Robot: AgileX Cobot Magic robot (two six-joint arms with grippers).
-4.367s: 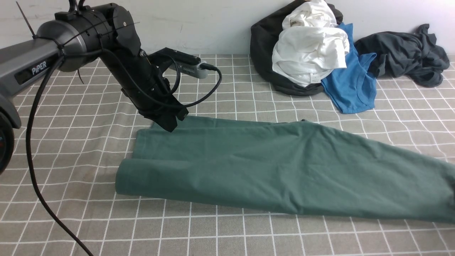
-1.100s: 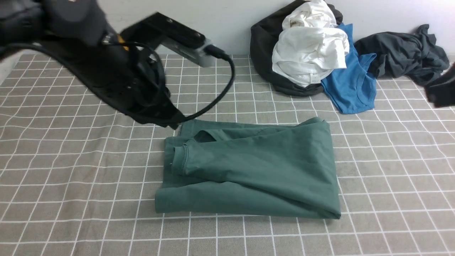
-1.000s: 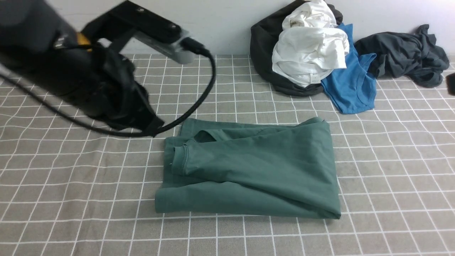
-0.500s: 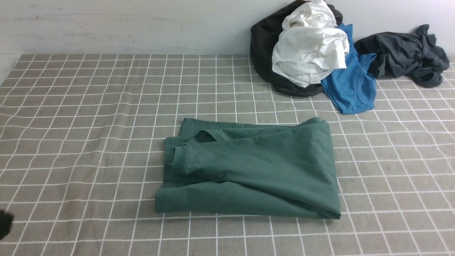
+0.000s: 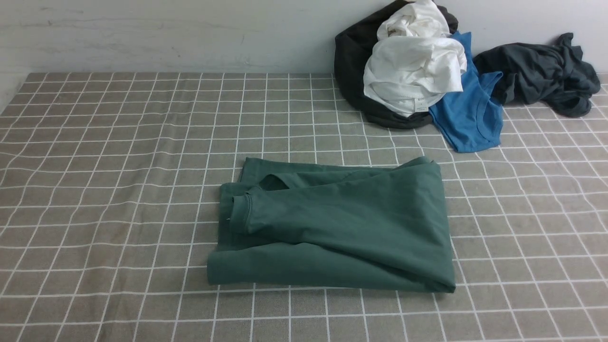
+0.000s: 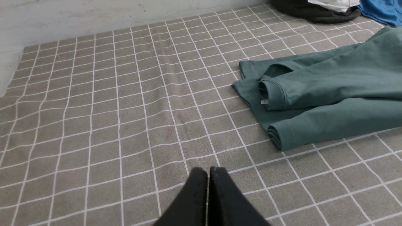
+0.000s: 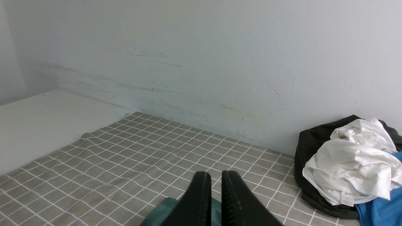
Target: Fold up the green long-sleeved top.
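The green long-sleeved top (image 5: 332, 228) lies folded into a compact rectangle in the middle of the chequered tablecloth, with a ribbed edge showing at its left end. It also shows in the left wrist view (image 6: 329, 91), and a corner of it shows in the right wrist view (image 7: 163, 210). Neither arm appears in the front view. My left gripper (image 6: 208, 171) is shut and empty, above bare cloth to the left of the top. My right gripper (image 7: 213, 174) is raised and faces the back wall. Its jaws are almost together with nothing between them.
A pile of clothes sits at the back right against the wall: a black garment (image 5: 351, 61), a white one (image 5: 413, 66), a bright blue top (image 5: 470, 114) and a charcoal-grey garment (image 5: 541, 71). The grey chequered tablecloth (image 5: 118, 166) covers the table.
The top went from a long strip to a compact fold. The left arm pulled back to the left and left the front view. The right gripper also left it at the right edge.
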